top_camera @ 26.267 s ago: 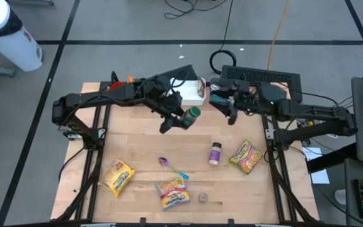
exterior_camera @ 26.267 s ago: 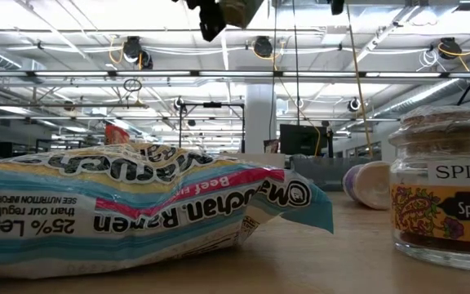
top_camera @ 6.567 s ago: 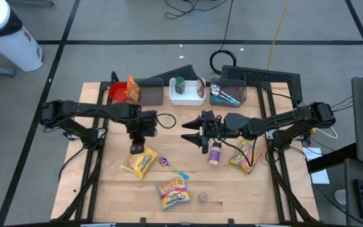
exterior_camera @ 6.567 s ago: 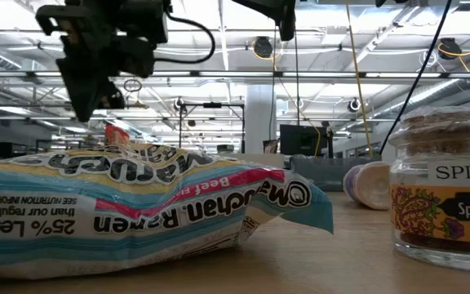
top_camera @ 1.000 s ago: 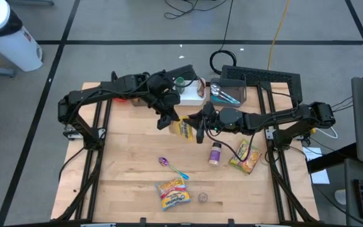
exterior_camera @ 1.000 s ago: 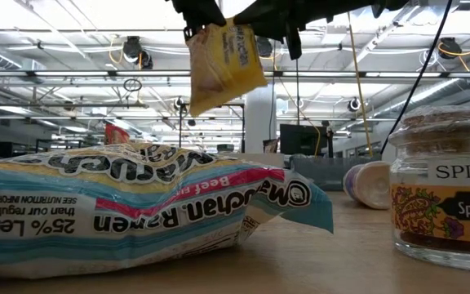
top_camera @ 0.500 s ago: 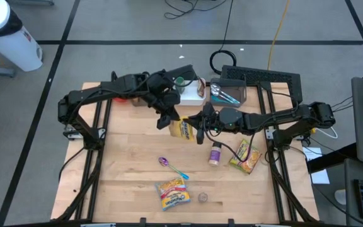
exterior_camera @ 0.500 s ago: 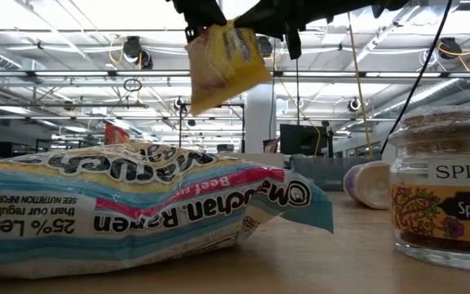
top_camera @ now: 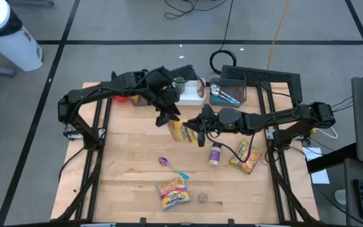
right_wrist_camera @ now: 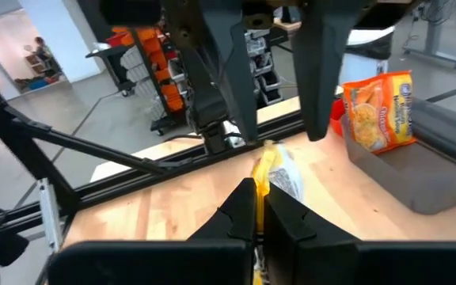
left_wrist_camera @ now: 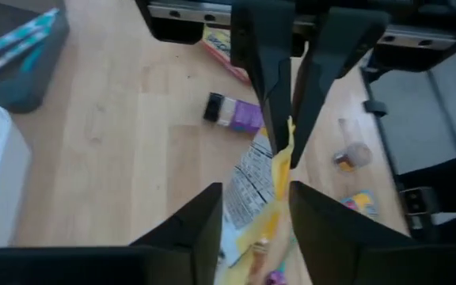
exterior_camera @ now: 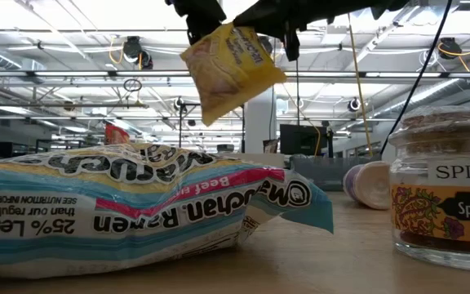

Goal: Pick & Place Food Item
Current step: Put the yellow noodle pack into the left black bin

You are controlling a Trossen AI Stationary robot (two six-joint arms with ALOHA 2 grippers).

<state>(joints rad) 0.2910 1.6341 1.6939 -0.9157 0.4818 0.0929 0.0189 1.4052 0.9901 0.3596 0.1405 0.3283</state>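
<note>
My right gripper [top_camera: 200, 133] is clamping the yellow noodle packet [top_camera: 183, 130] above the surface [top_camera: 131, 157]. My left gripper [top_camera: 167, 116] is hanging parted beside its top edge, not squeezing it.

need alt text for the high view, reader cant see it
Over a wooden table, two dark robot arms meet on a yellow ramen packet: the right gripper pinches it while the left gripper opens beside it. More packets, a spice jar and a spoon lie below.
</note>
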